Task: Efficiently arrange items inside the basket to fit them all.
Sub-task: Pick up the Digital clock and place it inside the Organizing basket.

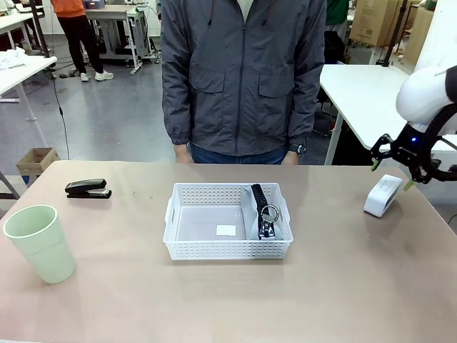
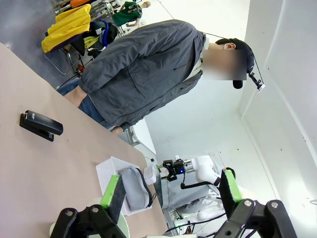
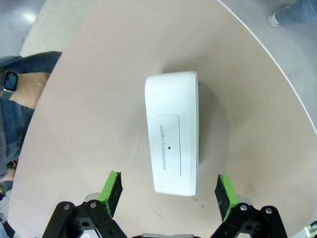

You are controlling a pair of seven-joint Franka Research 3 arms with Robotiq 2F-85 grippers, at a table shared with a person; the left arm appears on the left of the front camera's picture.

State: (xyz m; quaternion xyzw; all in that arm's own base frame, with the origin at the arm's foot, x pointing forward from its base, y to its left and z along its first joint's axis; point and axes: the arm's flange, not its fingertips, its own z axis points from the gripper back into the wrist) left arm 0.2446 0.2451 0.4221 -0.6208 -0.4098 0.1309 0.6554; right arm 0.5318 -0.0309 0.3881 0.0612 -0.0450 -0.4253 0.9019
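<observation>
Right jaws hang wide open and empty above the white boxy block (image 1: 383,194) at the tabletop's three o'clock. Left jaws are open too, holding nothing. The grey zip pouch (image 1: 265,211) lies inside the white lattice plastic basket (image 1: 228,250), at its three o'clock side.

The right arm (image 1: 427,96) is a smooth white rounded shell with a small blue light on its black wrist piece. The right gripper (image 1: 391,175) is a black linkage frame with silver bolts and bright green pads (image 3: 113,191); the left gripper (image 2: 169,191) is built alike. The person (image 1: 243,71) wears a grey zip jacket with flap pockets, blue jeans, a dark wristwatch (image 1: 297,148) and what looks like a black cap (image 2: 240,49).
</observation>
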